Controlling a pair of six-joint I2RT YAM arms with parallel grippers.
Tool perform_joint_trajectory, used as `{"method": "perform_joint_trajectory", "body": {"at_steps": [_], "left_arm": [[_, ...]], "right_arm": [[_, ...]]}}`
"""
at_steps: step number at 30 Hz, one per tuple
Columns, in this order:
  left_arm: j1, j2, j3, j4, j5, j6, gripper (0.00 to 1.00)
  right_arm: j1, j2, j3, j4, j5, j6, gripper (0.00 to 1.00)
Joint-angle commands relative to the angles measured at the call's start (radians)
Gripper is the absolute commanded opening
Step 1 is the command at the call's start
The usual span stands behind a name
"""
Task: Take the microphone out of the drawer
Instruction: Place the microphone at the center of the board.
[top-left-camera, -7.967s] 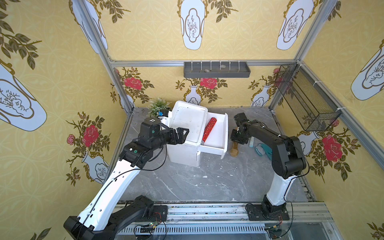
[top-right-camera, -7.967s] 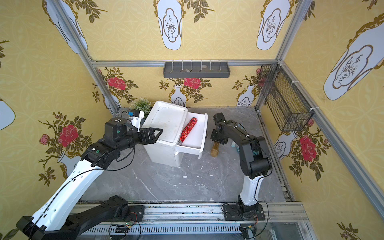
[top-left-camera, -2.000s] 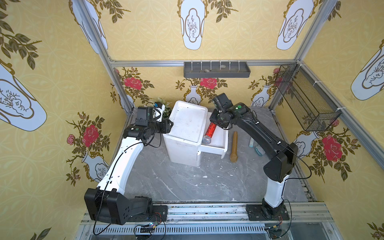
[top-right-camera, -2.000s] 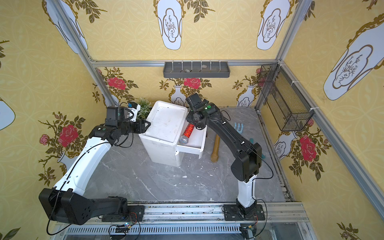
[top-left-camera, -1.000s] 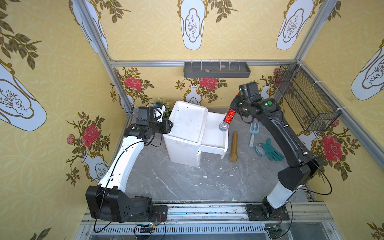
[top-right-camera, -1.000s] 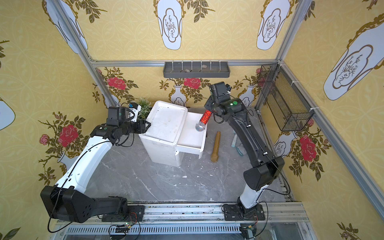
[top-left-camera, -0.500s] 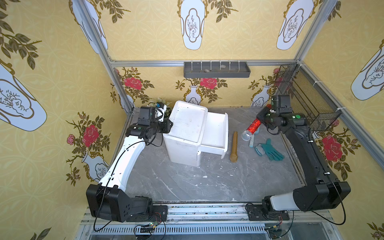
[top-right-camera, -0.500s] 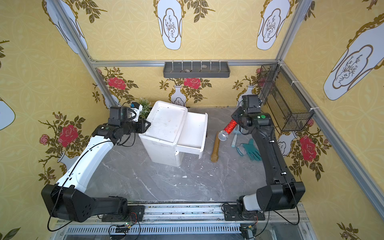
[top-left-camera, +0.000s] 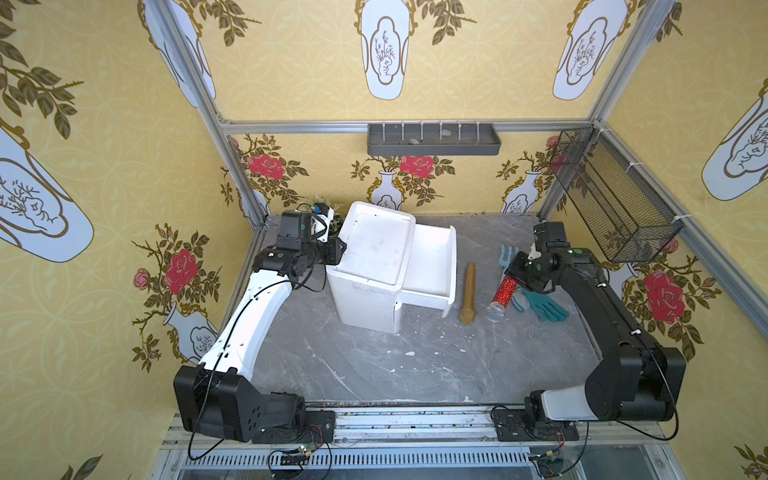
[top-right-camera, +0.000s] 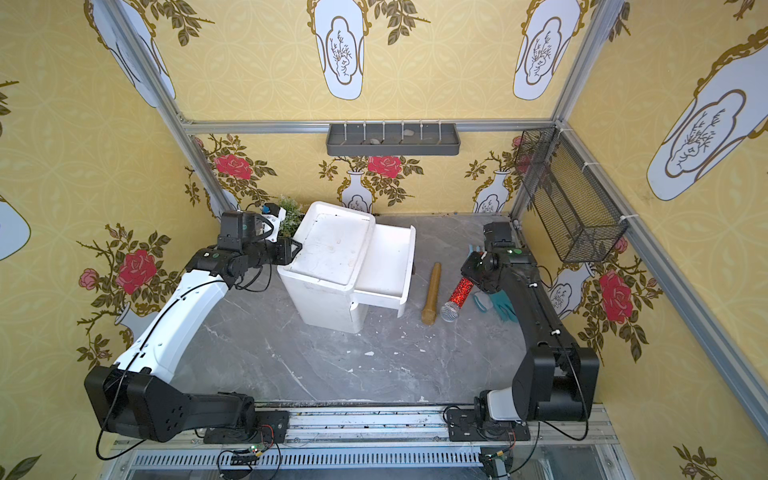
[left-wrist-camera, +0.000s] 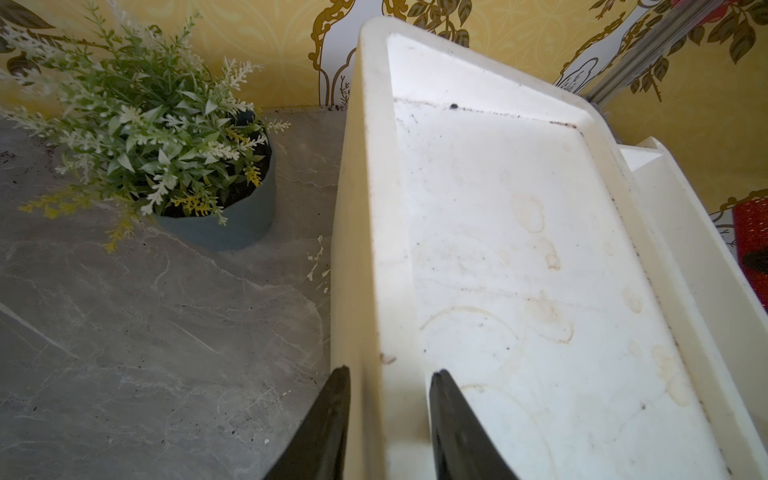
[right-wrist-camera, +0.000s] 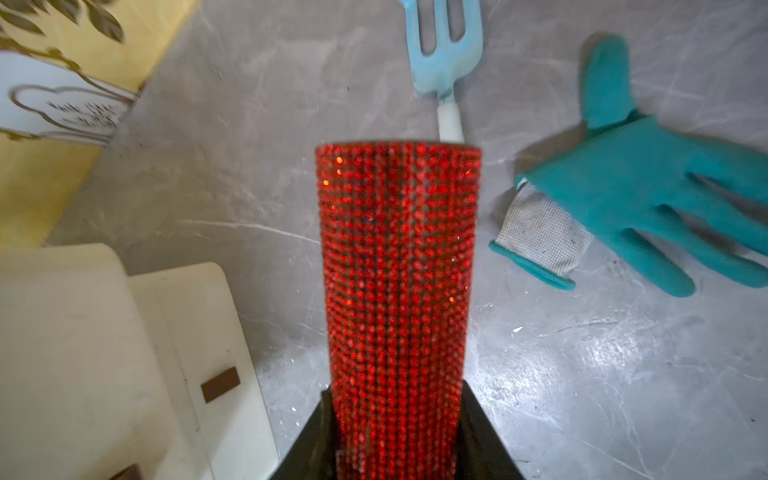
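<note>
The microphone has a red glitter handle and a silver head. It hangs tilted, head down, just over the table to the right of the drawer, between a wooden stick and a teal glove. My right gripper is shut on its red handle. Whether the head touches the table I cannot tell. The white drawer stands pulled out of the white cabinet with nothing in it. My left gripper is shut on the cabinet's left rim.
A wooden stick lies beside the drawer front. A blue garden fork and a teal glove lie at the right. A potted plant stands to the left of the cabinet. A wire basket hangs on the right wall.
My right arm has carried the microphone from over the drawer to the right and down towards the table. The left jaws have narrowed on the cabinet rim.
</note>
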Motion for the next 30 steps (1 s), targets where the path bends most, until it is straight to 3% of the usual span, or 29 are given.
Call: {"method": "perform_joint_trajectory", "body": {"at_steps": [1,17,30], "left_arm": [[-0.003,0.009,-0.008,-0.03,0.009,-0.008,0.39],[-0.002,0.005,-0.008,-0.034,0.0,0.0,0.4],[-0.002,0.009,-0.006,-0.036,-0.002,0.003,0.4]], "right_arm": [[0.001,0.055,-0.023,0.039,-0.083,-0.101,0.16],[0.035,0.381,0.096,0.068,-0.058,-0.353,0.18],[0.068,0.476,0.081,0.131,-0.045,-0.343,0.19]]}}
